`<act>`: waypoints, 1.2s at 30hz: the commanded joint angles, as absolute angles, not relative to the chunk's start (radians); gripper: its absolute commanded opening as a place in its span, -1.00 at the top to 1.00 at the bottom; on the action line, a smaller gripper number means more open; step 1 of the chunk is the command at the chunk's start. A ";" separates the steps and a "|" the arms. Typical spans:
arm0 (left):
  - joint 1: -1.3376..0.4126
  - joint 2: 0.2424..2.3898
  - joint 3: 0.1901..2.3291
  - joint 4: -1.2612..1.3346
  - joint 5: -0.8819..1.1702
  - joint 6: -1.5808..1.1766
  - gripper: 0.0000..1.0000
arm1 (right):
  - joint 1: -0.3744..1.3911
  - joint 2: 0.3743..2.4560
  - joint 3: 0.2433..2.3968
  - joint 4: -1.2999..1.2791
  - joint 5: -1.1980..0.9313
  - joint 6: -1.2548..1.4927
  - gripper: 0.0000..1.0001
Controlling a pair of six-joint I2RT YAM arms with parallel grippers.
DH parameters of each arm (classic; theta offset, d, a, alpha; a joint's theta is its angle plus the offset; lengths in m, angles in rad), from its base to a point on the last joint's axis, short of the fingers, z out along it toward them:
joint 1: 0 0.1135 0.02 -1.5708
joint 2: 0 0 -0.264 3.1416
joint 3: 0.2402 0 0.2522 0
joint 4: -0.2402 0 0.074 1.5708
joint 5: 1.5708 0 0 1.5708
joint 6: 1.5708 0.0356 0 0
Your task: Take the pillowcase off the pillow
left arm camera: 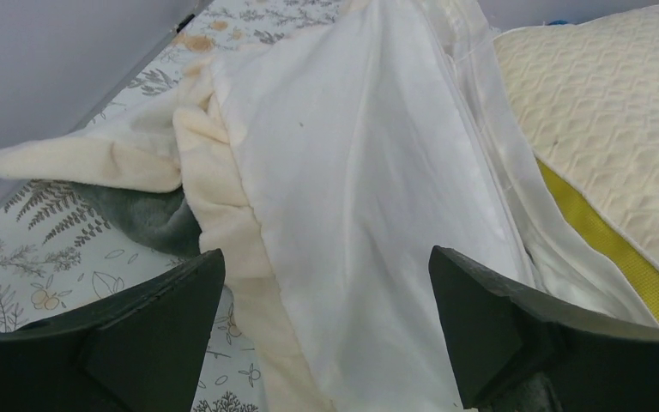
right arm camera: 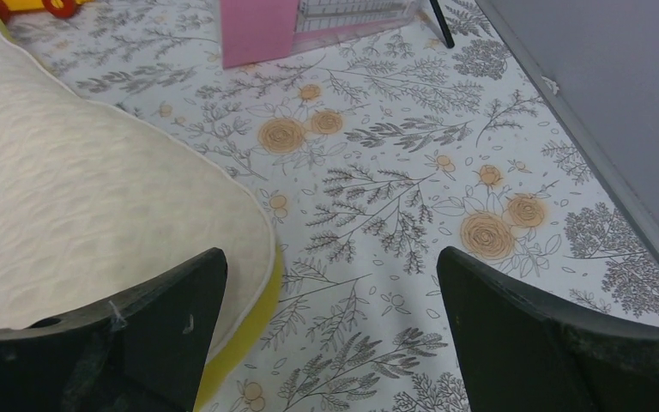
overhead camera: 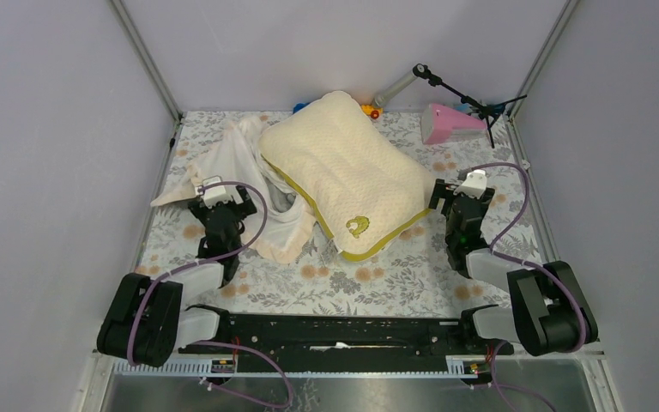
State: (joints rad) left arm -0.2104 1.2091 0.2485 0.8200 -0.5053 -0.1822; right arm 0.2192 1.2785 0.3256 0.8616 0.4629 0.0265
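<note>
The pale-yellow quilted pillow (overhead camera: pixel 347 167) lies bare and diagonal in the middle of the table, its yellow logo at the near corner. The limp cream-white pillowcase (overhead camera: pixel 249 184) lies crumpled along its left side, touching it. My left gripper (overhead camera: pixel 221 204) hangs open over the pillowcase (left arm camera: pixel 352 189), nothing between its fingers; the pillow's quilted face (left arm camera: pixel 618 112) shows on the right. My right gripper (overhead camera: pixel 463 196) stands open just off the pillow's right corner. In the right wrist view, the pillow's edge (right arm camera: pixel 94 206) runs under the left fingertip (right arm camera: pixel 193 283), and bare tablecloth lies between the jaws.
A floral tablecloth (overhead camera: pixel 377 275) covers the table. At the back right sit a pink box (overhead camera: pixel 450 124) and a small black tripod stand (overhead camera: pixel 463 94). A grey cylinder (overhead camera: pixel 395 87) and small toys (overhead camera: pixel 369 110) lie behind the pillow. Walls close in on both sides.
</note>
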 commanded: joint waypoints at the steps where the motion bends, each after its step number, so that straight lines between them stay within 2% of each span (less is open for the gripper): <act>1: -0.205 1.204 0.257 0.951 -0.493 -0.114 -0.98 | 0.201 1.325 0.317 0.982 0.496 -0.052 -0.97; 6: -0.158 1.317 0.234 1.000 -0.468 -0.147 -0.98 | 0.201 1.355 0.306 1.023 0.491 -0.074 -0.97; 16: -0.141 1.340 0.249 1.014 -0.373 -0.102 -0.96 | 0.201 1.348 0.248 1.068 0.466 -0.070 -0.97; 19: -0.140 1.375 0.295 0.960 -0.338 -0.088 -0.79 | 0.201 1.550 0.177 1.416 0.496 -0.103 -0.97; 20: -0.140 1.377 0.295 0.960 -0.340 -0.089 -0.78 | 0.202 1.549 0.172 1.436 0.496 -0.094 -0.97; 22: -0.140 1.359 0.274 0.982 -0.333 -0.087 -0.78 | 0.165 1.484 0.218 1.217 0.436 -0.034 -0.97; 24: -0.138 1.350 0.261 0.998 -0.320 -0.085 -0.80 | 0.142 1.524 0.240 1.245 0.419 -0.031 -0.97; 26: -0.136 1.354 0.263 0.999 -0.310 -0.081 -0.79 | 0.122 1.501 0.266 1.143 0.392 -0.007 -0.97; 28: -0.132 1.366 0.242 1.056 -0.270 -0.055 -0.79 | 0.084 1.523 0.243 1.182 0.386 0.048 -0.97; 29: -0.122 1.398 0.203 1.160 -0.229 -0.047 -0.79 | 0.063 1.560 0.220 1.292 0.340 0.057 -0.97; 31: -0.105 1.484 0.160 1.328 -0.175 -0.039 -0.77 | 0.046 1.535 0.243 1.180 0.296 0.062 -0.97; 33: -0.101 1.515 0.174 1.333 -0.163 -0.033 -0.76 | 0.043 1.555 0.237 1.252 0.286 0.056 -0.97; 36: -0.101 1.515 0.204 1.270 -0.142 -0.018 -0.79 | 0.044 1.542 0.241 1.212 0.287 0.053 -0.97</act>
State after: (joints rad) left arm -0.1059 1.5101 0.1825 1.1511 -0.2203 -0.0513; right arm 0.0463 1.5436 0.2314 1.1782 0.3283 0.0345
